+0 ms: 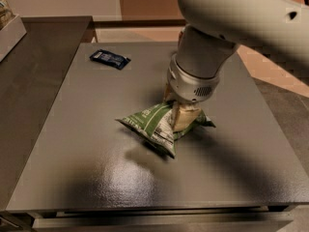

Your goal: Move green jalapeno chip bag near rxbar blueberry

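Pincer over table, pinching green jalapeno chip bag; rxbar blueberry well apart.

Robot test lab, apparently.
Grey bench fills frame; robot gripper at centre, clamped on green jalapeno chip bag; tan wall along top.
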You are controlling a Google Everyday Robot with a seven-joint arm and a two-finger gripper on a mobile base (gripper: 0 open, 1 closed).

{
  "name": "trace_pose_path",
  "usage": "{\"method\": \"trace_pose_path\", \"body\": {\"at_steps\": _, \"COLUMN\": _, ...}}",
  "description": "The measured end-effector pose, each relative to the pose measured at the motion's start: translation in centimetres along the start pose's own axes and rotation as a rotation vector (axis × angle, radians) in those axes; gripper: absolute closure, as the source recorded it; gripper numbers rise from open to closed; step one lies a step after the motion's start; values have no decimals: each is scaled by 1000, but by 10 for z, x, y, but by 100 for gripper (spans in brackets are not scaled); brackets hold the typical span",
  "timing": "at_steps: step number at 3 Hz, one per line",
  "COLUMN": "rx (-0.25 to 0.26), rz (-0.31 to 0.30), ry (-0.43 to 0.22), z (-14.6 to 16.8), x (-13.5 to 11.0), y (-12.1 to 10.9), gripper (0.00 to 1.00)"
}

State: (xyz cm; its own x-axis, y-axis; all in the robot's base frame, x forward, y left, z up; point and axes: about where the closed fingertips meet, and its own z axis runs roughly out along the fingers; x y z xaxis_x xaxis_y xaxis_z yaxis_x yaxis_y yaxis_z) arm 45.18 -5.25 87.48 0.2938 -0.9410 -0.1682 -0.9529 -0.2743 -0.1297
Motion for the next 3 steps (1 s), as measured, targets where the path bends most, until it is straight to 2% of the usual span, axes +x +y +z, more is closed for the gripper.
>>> {"method": "trace_pose_path", "body": {"at_steps": 1, "rx": 62, "rz": -8, "ry": -28, "z": -22, "x": -19, "y": -30, "gripper": 100}}
{"method": "trace_pose_path", "body": {"at_steps": 3, "rx": 206, "rz": -10, "ry": -86, "z": -28, "x": -53, "y": -104, "gripper": 100}}
